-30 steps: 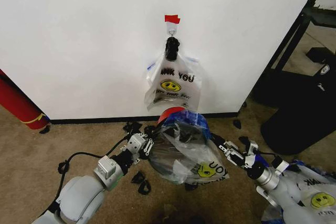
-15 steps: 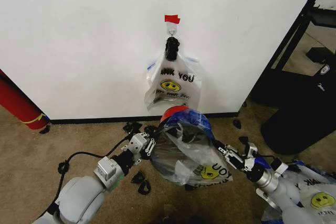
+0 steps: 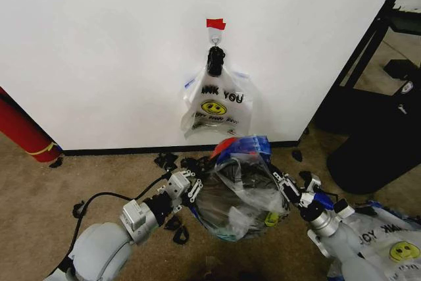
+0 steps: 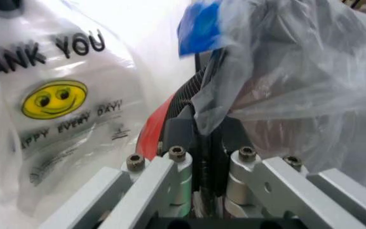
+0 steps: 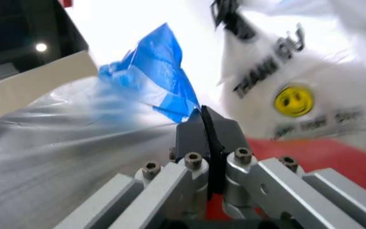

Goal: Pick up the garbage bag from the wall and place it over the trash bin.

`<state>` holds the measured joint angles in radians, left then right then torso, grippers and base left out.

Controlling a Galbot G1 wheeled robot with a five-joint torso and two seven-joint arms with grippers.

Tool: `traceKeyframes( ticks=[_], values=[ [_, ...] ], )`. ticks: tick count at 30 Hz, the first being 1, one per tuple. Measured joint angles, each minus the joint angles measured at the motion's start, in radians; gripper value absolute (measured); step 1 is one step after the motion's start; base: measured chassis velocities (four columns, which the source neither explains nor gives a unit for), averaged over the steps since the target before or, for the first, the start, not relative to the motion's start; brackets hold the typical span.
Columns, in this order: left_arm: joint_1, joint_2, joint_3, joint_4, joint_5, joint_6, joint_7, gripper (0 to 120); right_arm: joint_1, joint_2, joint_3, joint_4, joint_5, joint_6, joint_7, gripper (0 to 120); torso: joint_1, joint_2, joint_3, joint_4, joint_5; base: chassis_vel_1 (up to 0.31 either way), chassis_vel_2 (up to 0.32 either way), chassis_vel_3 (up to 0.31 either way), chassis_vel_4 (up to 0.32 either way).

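Head view: garbage bag [image 3: 240, 185] is draped over the trash bin [image 3: 230, 199] on the carpet below the wall [image 3: 99, 51]. Left wrist: left gripper [image 4: 202, 126] clenched on the plastic. Right wrist: right gripper [image 5: 207, 125] pinched on the bag's edge.

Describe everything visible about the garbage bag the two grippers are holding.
The garbage bag is thin, translucent, crinkled plastic with blue handle strips bunched at its top and a small yellow smiley low on one side. It is spread open and draped over the trash bin on the carpet below the wall. The left gripper pinches one edge, the right gripper the opposite one.
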<state>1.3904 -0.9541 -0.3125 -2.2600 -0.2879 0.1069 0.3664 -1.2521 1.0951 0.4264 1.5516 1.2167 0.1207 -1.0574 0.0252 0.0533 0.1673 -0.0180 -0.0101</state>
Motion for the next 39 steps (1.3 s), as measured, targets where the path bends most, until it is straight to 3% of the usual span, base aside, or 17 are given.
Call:
traceKeyframes(
  ticks=[6,9,14,16,17,18,20,22,25,30,39],
  values=[
    [-0.004,-0.010,-0.002,0.018,-0.012,0.034,-0.029,4,-0.011,0.001,0.003,0.003,-0.002,0.050,0.023,1,0.000,0.000,0.000,-0.0001,0.0001,0.000,0.000,0.000,0.000],
    [-0.008,-0.017,0.001,0.030,-0.013,0.066,-0.087,4,-0.016,0.002,0.007,0.017,0.002,0.082,0.067,10,0.000,0.000,0.000,-0.0001,0.0000,0.000,0.000,0.000,0.000],
    [-0.014,-0.034,0.007,0.051,-0.009,0.127,-0.203,4,-0.019,0.000,0.013,0.046,-0.108,0.182,0.340,30,0.000,0.000,0.000,0.0000,0.0000,0.000,0.000,0.000,0.000],
    [-0.019,-0.042,0.010,0.058,-0.007,0.178,-0.258,4,-0.016,0.003,0.004,0.080,-0.194,0.253,0.589,39,0.000,0.000,0.000,-0.0001,0.0000,0.000,0.000,0.000,0.000],
    [-0.019,-0.042,0.010,0.058,-0.007,0.178,-0.258,4,-0.016,0.003,0.004,0.080,-0.194,0.253,0.589,39,0.000,0.000,0.000,-0.0001,0.0000,0.000,0.000,0.000,0.000],
    [-0.023,-0.050,0.017,0.061,-0.011,0.219,-0.310,4,-0.015,0.010,-0.002,0.110,-0.250,0.287,0.742,45,0.000,0.000,0.000,0.0000,0.0001,0.000,0.000,0.000,0.000],
    [-0.027,-0.064,0.028,0.061,-0.031,0.266,-0.374,4,-0.022,0.017,-0.007,0.151,-0.305,0.318,0.839,52,0.000,0.000,0.000,0.0001,0.0000,0.000,0.000,0.000,0.000],
    [-0.024,-0.088,0.038,0.053,-0.049,0.301,-0.442,4,-0.065,0.019,-0.020,0.226,-0.394,0.324,0.836,63,0.000,0.000,0.000,-0.0001,-0.0001,0.000,0.000,0.000,0.000],
    [-0.014,-0.106,0.045,0.041,-0.046,0.306,-0.475,4,-0.107,0.015,-0.037,0.292,-0.469,0.302,0.791,70,0.000,0.000,0.000,-0.0001,0.0000,0.000,0.000,0.000,0.000],
    [0.001,-0.132,0.074,0.015,0.048,0.300,-0.511,4,-0.195,-0.007,-0.084,0.436,-0.649,0.175,0.675,90,0.000,0.000,0.000,-0.0001,-0.0001,0.000,0.000,0.000,0.000],
    [0.003,-0.132,0.079,0.023,0.239,0.227,-0.511,4,-0.228,-0.085,-0.116,0.489,-0.861,0.056,0.610,62,0.000,0.000,0.000,-0.0001,0.0000,0.000,0.000,0.000,0.000]
  ],
)
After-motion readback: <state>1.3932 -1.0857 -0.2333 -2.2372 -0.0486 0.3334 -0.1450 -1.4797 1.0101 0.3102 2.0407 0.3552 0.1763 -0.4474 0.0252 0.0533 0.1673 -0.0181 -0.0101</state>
